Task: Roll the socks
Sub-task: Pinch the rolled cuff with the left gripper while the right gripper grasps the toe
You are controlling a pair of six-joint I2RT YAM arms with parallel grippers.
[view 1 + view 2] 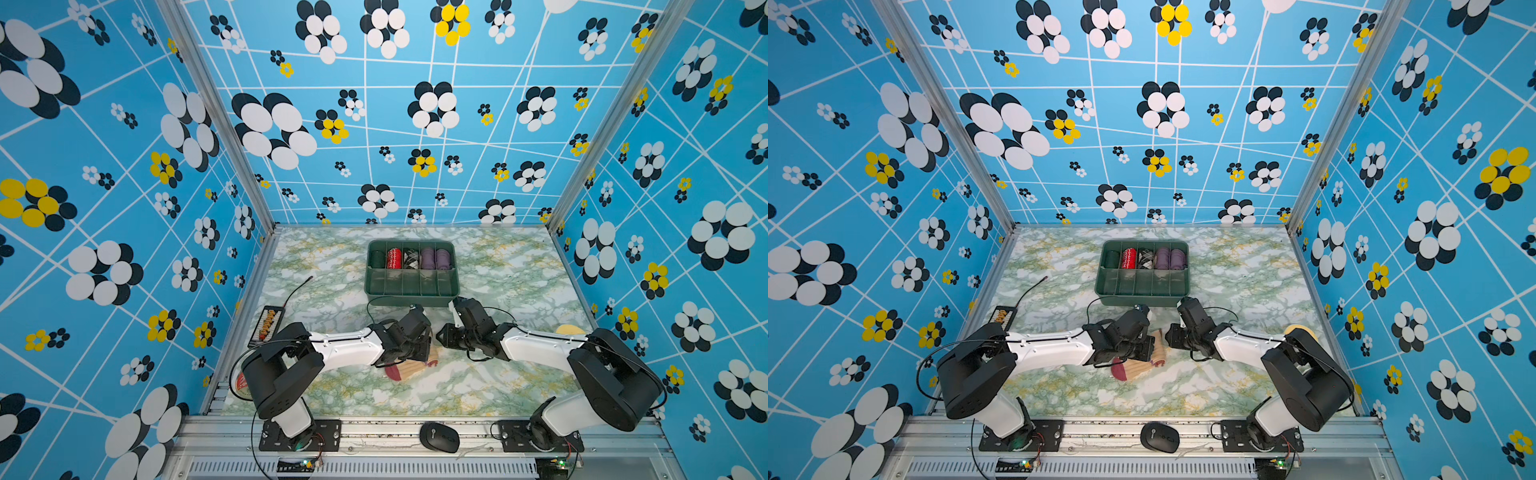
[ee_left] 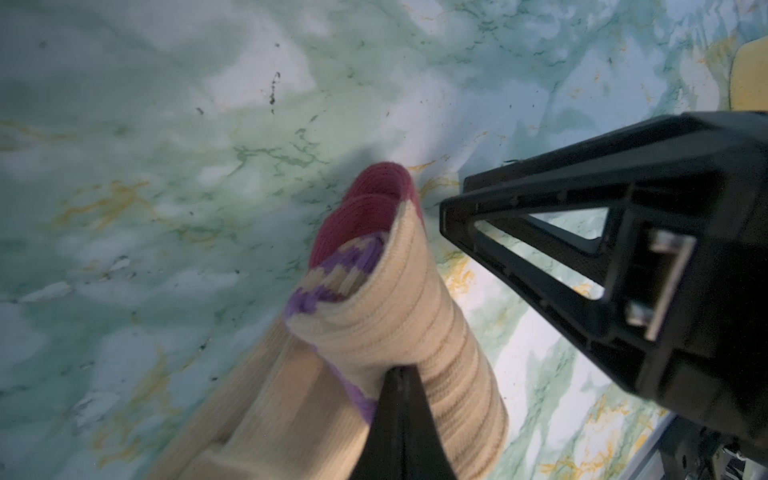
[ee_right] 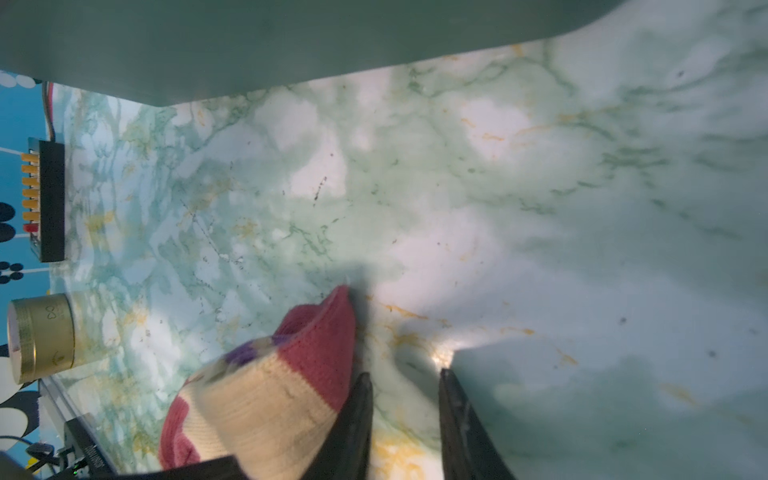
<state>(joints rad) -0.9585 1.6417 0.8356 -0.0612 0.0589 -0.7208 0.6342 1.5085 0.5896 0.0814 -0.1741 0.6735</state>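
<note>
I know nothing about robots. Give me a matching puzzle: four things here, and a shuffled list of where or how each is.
1 left gripper
2 right gripper
3 green divided tray
4 computer mouse

A on the metal front rail
B open, beside the socks
C shut on the socks
D holds sock rolls

Pairs: 1-C, 2-B, 3-D, 4-A

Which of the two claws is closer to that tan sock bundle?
Left. The left gripper is clamped on the socks; the right gripper stands open just beside them, holding nothing.
</note>
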